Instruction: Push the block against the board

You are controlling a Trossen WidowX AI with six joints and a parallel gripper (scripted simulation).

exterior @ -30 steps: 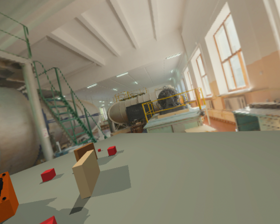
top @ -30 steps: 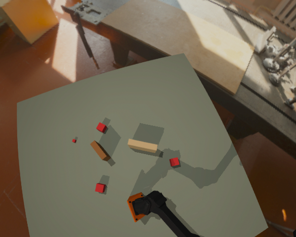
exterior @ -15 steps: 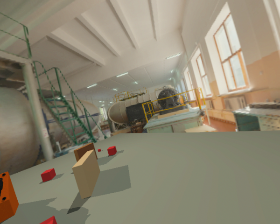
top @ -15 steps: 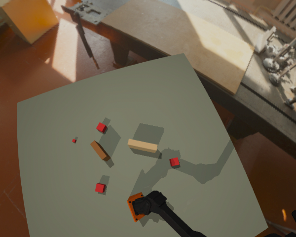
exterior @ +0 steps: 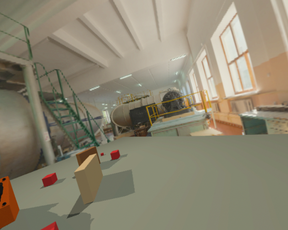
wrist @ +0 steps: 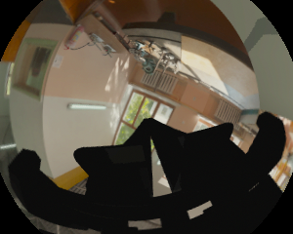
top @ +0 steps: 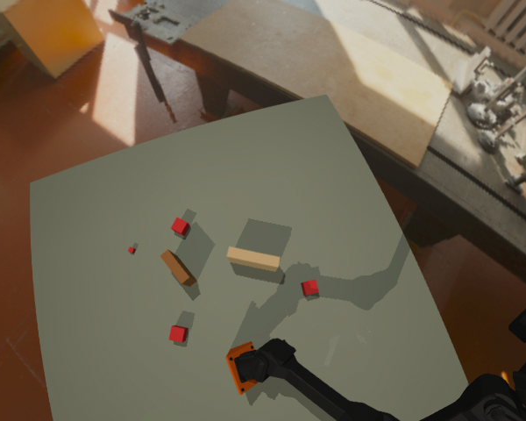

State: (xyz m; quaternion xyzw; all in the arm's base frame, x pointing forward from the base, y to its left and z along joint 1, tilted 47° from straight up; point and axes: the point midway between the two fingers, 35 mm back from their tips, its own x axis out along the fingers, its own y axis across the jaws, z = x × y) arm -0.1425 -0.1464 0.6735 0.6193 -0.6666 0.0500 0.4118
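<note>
Three red square blocks lie on the grey table [top: 95, 203]: one [top: 309, 287] [exterior: 51, 226] right of the boards, one [top: 180, 225] [exterior: 114, 154] at the back left, and one [top: 178, 333] [exterior: 49, 179] at the front left. A tiny red cube [top: 131, 249] [exterior: 102, 154] lies further left. A light tan board [top: 252, 258] [exterior: 88, 178] stands on its long edge mid-table. A darker brown board [top: 178, 267] [exterior: 87, 154] stands to its left. My gripper [wrist: 148, 121] is shut and empty, and its view shows mostly the room. The arm's orange base stands near the front edge, apart from every block.
A long workbench [top: 317, 59] stands beyond the table's far edge. The table's front and right edges are close to the arm. The arm casts a broad shadow [top: 358, 285] across the table's right side.
</note>
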